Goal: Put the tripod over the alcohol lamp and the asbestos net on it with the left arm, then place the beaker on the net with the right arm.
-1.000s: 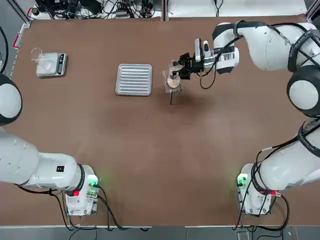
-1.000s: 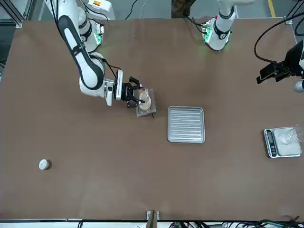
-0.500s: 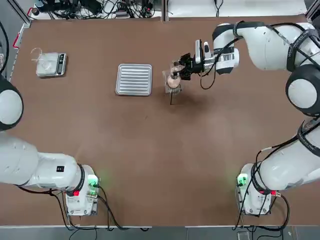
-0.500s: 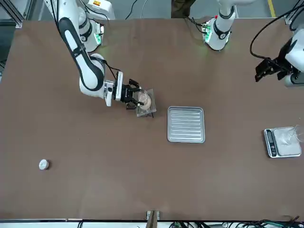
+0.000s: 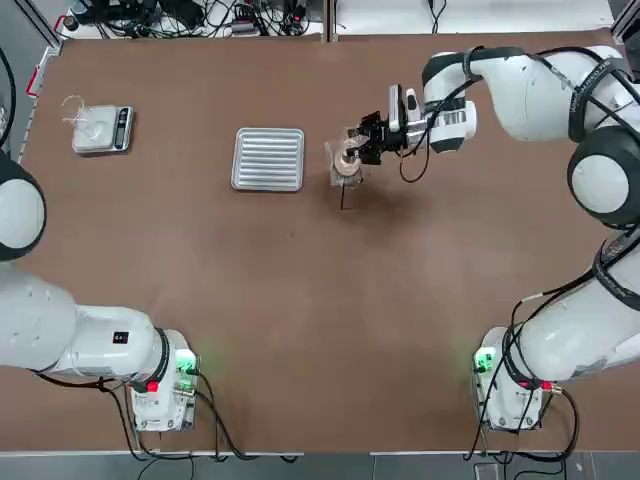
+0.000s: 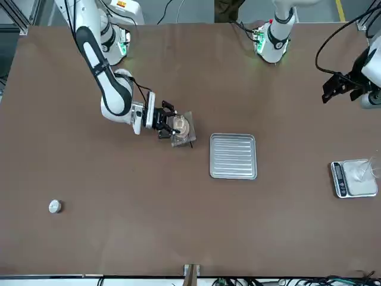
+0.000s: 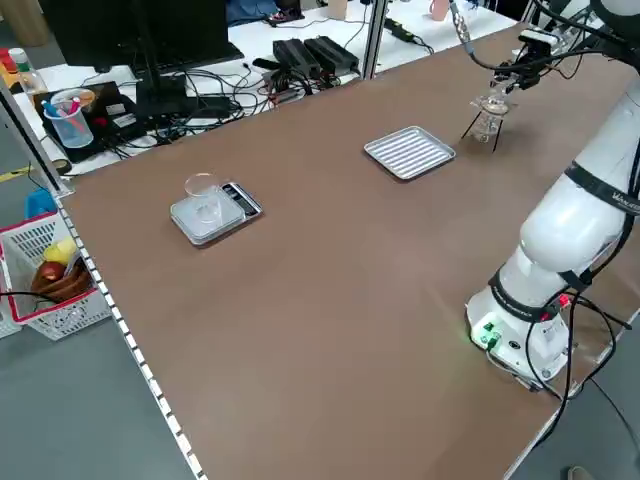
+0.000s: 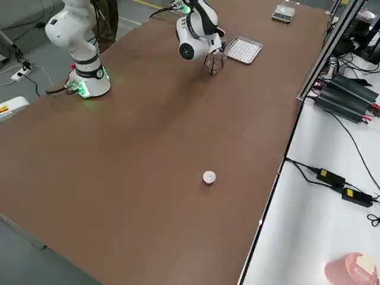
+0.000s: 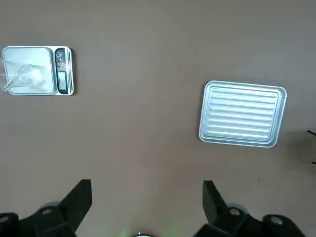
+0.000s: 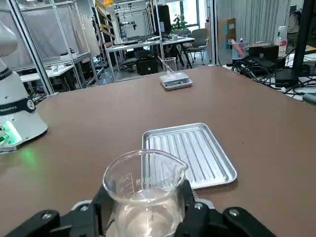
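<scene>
Right now the right gripper (image 10: 146,210) has its fingers clamped on the beaker (image 10: 148,182), over the asbestos net (image 6: 190,121) on the tripod (image 5: 343,194), at 3 o'clock from the ribbed tray (image 5: 268,159) when 12 points across the table (image 5: 300,300) from the robot. The left gripper (image 9: 146,207) has its fingers wide apart, holding nothing, over the table's 9 o'clock side; it is cut off in the top view. Glass beneath the net, the alcohol lamp (image 7: 487,124), is hard to make out among the tripod legs, and whether the beaker's base touches the net cannot be told, the fingers and glass covering that spot. The beaker's long axis is upright, mouth up, its spout towards roughly 12 o'clock, while the right fingers reach in from 3 towards 9. From the tray, the scale (image 5: 103,129) sits between 9 and 10 o'clock, a clear glass vessel (image 10: 170,66) on it. The small white piece (image 6: 55,206) lies around 2 o'clock from the tripod, concealed in the top view.
</scene>
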Controlling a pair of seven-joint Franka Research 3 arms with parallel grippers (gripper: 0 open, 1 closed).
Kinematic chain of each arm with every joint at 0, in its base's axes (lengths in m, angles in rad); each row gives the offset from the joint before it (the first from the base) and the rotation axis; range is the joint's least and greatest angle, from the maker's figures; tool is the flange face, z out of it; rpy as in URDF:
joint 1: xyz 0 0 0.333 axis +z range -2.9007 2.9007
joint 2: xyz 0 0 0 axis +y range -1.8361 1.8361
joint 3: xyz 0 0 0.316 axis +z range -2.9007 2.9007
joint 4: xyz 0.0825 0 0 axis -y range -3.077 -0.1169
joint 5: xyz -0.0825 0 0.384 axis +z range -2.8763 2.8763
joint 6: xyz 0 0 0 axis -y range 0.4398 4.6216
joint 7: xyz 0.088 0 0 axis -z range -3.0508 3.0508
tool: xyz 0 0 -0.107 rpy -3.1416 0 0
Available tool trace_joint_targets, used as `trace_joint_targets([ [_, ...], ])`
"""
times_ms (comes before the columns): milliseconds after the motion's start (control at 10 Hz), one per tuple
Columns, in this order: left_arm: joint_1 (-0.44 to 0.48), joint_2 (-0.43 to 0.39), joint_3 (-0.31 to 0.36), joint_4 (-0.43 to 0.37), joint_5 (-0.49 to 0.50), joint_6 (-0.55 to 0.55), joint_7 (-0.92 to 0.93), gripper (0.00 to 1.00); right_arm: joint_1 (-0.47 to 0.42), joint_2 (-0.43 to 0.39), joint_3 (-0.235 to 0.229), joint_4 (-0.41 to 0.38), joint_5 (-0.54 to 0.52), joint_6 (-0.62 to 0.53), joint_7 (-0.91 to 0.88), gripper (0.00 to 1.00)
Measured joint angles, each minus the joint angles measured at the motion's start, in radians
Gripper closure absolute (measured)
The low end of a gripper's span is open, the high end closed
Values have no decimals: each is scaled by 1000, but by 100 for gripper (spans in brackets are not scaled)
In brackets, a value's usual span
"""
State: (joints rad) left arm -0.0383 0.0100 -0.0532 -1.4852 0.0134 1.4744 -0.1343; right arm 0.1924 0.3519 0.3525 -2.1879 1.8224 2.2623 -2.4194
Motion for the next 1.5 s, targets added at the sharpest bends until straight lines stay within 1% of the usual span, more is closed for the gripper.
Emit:
trace_joint_targets([
  [200,-1,0,-2,5,0,5,0,1,4,0,0,0,1,4,0,42],
  [300,0,0,0,8,0,8,0,1,4,0,0,0,1,7,0,41],
  [400,1,0,4,8,0,12,0,1,4,0,0,0,1,9,0,38],
  [500,3,3,5,8,0,20,0,1,4,0,0,0,1,9,0,32],
  [700,12,12,6,8,0,43,0,1,4,0,0,0,2,9,0,25],
  [800,14,14,6,8,0,57,0,1,4,0,0,0,2,9,0,11],
  [900,14,16,7,8,0,74,0,1,4,0,0,0,2,9,0,1],
  [1200,15,28,21,8,0,95,0,1,4,1,-4,-5,3,13,1,0],
  [1500,15,29,22,9,0,96,0,1,-8,2,-11,-27,3,15,2,0],
])
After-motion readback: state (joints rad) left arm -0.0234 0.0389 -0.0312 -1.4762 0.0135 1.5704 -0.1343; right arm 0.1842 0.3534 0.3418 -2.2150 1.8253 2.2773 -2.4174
